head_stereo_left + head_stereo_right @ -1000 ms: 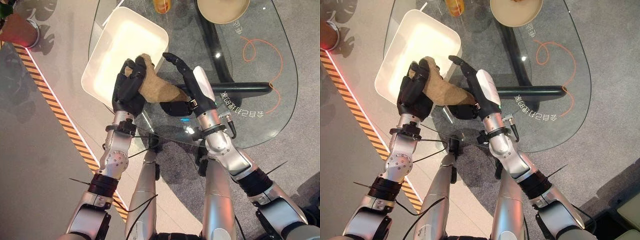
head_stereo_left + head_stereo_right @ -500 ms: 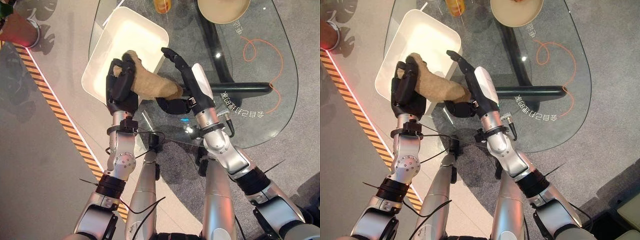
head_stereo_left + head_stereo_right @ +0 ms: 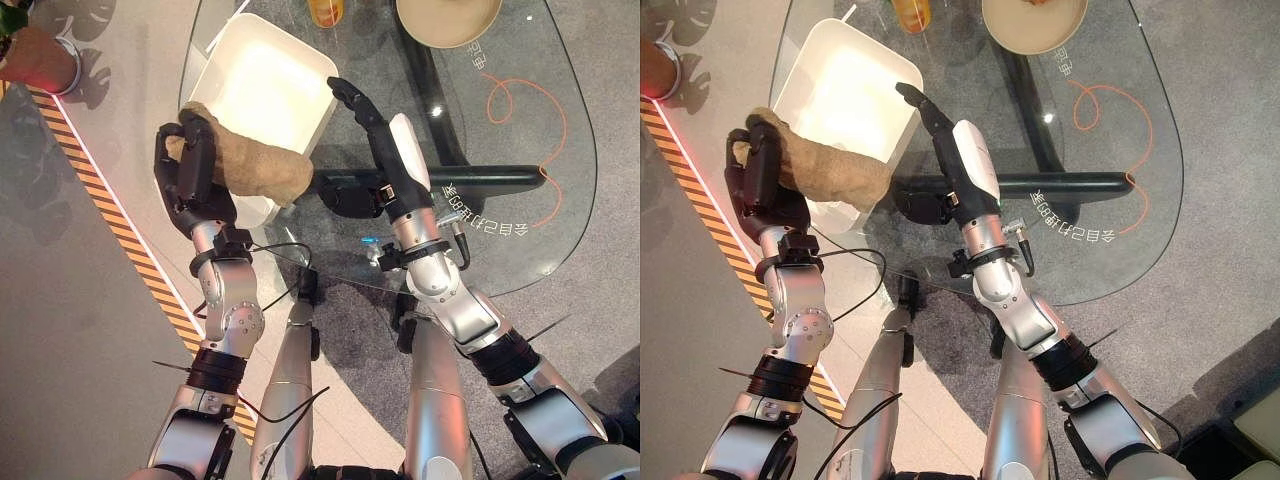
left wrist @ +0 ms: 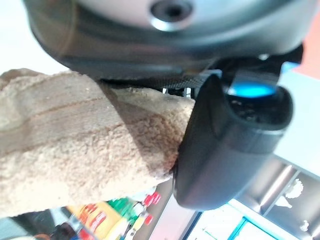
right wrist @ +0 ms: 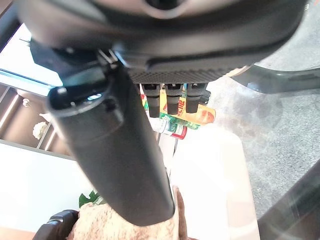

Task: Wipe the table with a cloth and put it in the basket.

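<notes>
The robot's dark left hand (image 3: 190,170) is curled tight round one end of the tan, nubbly cloth (image 3: 255,165), holding it up off the glass — the free end drapes toward the near rim of the white rectangular plastic basket (image 3: 250,70), which stands on the rounded clear glass table (image 3: 520,180). The wrist view confirms the clamp, with the thumb pressed into the cloth's bunched edge. The right hand (image 3: 385,150) hovers just beside the basket's right wall with its fingers straight and apart, holding nothing.

The wiping looks finished; what remains, by my reading, is the drop. The grasping hand sits outside the basket's near-left corner, so it should carry forward and inward until the whole cloth hangs over the open middle (not just the trailing end) before the fingers release. Letting go here would likely leave the cloth draped over the rim or slipping off the table's edge. Lowering a little first should keep the cloth from catching on the wall — and the right hand can stay clear.
</notes>
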`<state>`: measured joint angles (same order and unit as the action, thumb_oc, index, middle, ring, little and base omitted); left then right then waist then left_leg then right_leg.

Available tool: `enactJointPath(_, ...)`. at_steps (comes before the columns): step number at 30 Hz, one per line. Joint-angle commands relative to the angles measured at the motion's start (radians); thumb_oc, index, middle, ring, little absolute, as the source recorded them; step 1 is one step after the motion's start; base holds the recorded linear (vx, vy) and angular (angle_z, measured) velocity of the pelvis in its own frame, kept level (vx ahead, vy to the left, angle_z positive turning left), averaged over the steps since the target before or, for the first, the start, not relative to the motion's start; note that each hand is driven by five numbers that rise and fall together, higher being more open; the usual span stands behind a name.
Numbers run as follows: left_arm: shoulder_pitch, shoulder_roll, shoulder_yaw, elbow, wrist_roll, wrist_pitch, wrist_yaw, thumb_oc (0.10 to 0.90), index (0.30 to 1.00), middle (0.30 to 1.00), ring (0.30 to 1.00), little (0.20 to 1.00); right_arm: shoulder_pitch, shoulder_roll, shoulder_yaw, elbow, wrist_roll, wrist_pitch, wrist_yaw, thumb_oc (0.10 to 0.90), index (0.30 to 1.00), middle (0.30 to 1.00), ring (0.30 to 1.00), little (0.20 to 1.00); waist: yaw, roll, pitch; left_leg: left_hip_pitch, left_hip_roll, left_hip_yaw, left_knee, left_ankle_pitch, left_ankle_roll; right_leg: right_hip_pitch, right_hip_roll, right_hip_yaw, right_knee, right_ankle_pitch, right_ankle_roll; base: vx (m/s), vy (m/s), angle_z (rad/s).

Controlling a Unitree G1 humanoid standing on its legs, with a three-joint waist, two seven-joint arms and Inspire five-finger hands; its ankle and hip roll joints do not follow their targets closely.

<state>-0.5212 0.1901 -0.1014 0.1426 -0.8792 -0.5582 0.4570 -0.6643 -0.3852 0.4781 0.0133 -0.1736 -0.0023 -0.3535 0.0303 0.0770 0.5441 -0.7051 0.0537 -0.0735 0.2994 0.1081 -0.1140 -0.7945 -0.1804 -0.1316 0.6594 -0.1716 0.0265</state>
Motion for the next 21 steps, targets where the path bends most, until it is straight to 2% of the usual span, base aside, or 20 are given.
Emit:
enactJointPath(1,-0.111,0.034,0.072,-0.169,0.148,-0.165,0.006,0.100,0.300,0.300,0.300,0.200,-0.137,0.062,-0.050,-0.119,-0.022,-0.059,-0.037,0.800,0.900,0.900,0.900,0.900,0.011,-0.033,-0.024,0.028,-0.128,0.070,0.085,-0.131,0.106,0.069,0.094,0.010,-0.188,0.105,0.002,0.00,0.000,0.00)
enactJointPath(8,-0.120,0.045,0.089,-0.167,0.228,-0.201,0.077,0.100,0.300,0.300,0.300,0.200,-0.119,0.056,-0.055,-0.093,-0.030,-0.051,-0.063,0.800,0.900,0.900,0.900,0.900,0.009,-0.034,-0.024,0.034,-0.129,0.069,0.091,-0.142,0.105,0.072,0.095,0.013,-0.179,0.095,0.003,0.00,0.000,0.00)
enactJointPath(13,-0.129,0.057,0.095,-0.165,0.268,-0.199,0.108,0.100,0.300,0.300,0.300,0.200,-0.108,0.039,-0.065,-0.067,-0.040,-0.045,-0.111,0.800,0.900,0.900,0.900,0.900,0.005,-0.035,-0.024,0.036,-0.126,0.069,0.091,-0.142,0.104,0.073,0.096,0.018,-0.176,0.093,0.002,0.00,0.000,0.00)
enactJointPath(17,-0.138,0.071,0.100,-0.149,0.291,-0.200,0.117,0.100,0.300,0.300,0.300,0.200,-0.104,0.012,-0.089,-0.023,-0.075,-0.024,-0.196,0.800,0.900,0.900,0.900,0.900,-0.003,-0.036,-0.024,0.032,-0.122,0.067,0.095,-0.144,0.102,0.066,0.099,0.027,-0.170,0.092,0.003,0.00,0.000,0.00)
enactJointPath(21,-0.137,0.090,0.109,-0.121,0.292,-0.218,0.112,0.100,0.300,0.300,0.300,0.200,-0.077,-0.018,-0.142,0.062,-0.074,-0.045,-0.297,0.800,0.900,0.900,0.900,0.900,-0.014,-0.039,-0.024,0.035,-0.117,0.070,0.094,-0.150,0.103,0.067,0.104,0.035,-0.173,0.092,0.005,0.00,0.000,0.00)
